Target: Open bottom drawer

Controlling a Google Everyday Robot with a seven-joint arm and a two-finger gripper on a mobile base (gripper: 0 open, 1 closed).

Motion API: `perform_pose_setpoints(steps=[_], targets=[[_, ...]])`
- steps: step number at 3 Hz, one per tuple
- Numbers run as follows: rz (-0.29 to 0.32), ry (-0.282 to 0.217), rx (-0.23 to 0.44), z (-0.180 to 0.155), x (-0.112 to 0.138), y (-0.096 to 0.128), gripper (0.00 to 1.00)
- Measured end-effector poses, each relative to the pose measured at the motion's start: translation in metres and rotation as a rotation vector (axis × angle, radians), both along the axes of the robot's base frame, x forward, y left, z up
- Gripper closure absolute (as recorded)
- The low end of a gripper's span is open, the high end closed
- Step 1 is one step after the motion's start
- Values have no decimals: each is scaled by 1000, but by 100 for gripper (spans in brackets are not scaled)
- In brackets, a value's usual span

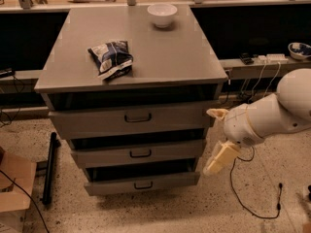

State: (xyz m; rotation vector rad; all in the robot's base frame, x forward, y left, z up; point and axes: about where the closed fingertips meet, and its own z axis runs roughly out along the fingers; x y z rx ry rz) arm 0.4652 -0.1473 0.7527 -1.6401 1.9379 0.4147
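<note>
Starting at the left edge, a cardboard box [13, 188] sat on the speckled floor, with a black bar [48, 169] lying just beside the foot of the grey cabinet [194, 57]. On the cabinet's top lay a crumpled dark-blue snack bag [111, 58] near the front left, and a white bowl [162, 14] stood well apart from it toward the back edge. Three grey drawers were stacked below, each with a dark gap above its front. The top drawer [97, 123] had the tallest front and the middle drawer [107, 155] sat under it. The bottom drawer [112, 186] was lowest, close to the floor, with a small dark loop handle at its centre.

To the right of the cabinet, the gripper [209, 141] hovered beside the right ends of the drawer fronts. Its two cream fingers [221, 158] were spread wide, one level with the top drawer and the other near the gap above the bottom drawer. They gripped nothing and were clear of the handle. The white arm [272, 115] reached in from the right edge. A dark cable [243, 205] trailed over the floor beneath it.
</note>
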Motion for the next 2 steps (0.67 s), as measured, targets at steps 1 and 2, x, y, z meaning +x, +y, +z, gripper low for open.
perform_pose_setpoints(steps=[1, 2], targets=[[-1, 31, 37, -40, -1, 15, 0], [-10, 72, 112, -97, -4, 28, 0]])
